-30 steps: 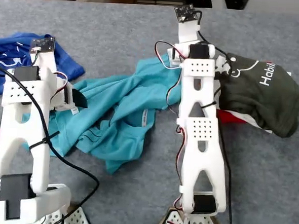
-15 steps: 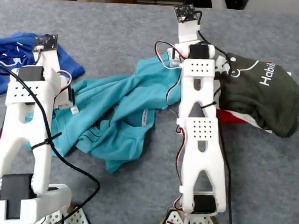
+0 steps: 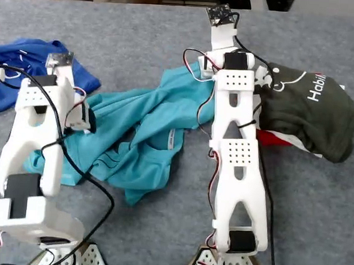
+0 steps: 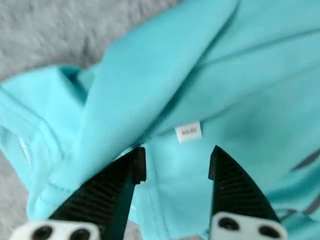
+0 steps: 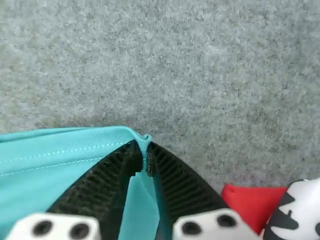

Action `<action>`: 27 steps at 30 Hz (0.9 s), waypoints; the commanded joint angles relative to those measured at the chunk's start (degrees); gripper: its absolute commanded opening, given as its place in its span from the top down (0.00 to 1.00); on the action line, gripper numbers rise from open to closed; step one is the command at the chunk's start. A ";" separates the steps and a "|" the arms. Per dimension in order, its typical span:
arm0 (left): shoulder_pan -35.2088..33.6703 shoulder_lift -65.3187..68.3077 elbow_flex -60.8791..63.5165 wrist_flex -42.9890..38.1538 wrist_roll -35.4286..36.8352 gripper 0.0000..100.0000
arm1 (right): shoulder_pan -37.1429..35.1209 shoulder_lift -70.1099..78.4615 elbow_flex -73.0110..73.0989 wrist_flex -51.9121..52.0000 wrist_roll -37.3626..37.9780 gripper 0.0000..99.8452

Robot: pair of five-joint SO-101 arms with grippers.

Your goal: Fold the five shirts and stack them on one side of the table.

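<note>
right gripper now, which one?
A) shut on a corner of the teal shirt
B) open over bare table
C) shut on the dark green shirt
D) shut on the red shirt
A: in the right wrist view the right gripper is shut with a corner of the teal shirt pinched in it, while the red shirt lies off to the side, not gripped.

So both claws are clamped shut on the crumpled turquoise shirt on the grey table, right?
Not quite: only the right gripper is shut on the crumpled turquoise shirt. The left gripper is open over it, jaws apart, as the left wrist view shows.
</note>
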 commanded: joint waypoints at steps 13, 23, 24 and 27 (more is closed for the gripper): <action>-5.27 4.88 -13.45 6.42 -3.60 0.78 | 0.22 -1.10 -2.07 -0.97 -0.35 1.00; -4.66 5.49 -13.54 4.84 -3.69 0.78 | 0.22 -1.10 -2.07 -0.97 -0.35 1.00; -4.66 5.49 -13.27 5.54 -3.69 0.78 | 0.22 -1.10 -2.07 -0.97 -0.35 1.00; -4.75 5.58 -12.48 8.44 -3.69 0.78 | 0.22 -1.10 -2.07 -0.97 -0.35 1.00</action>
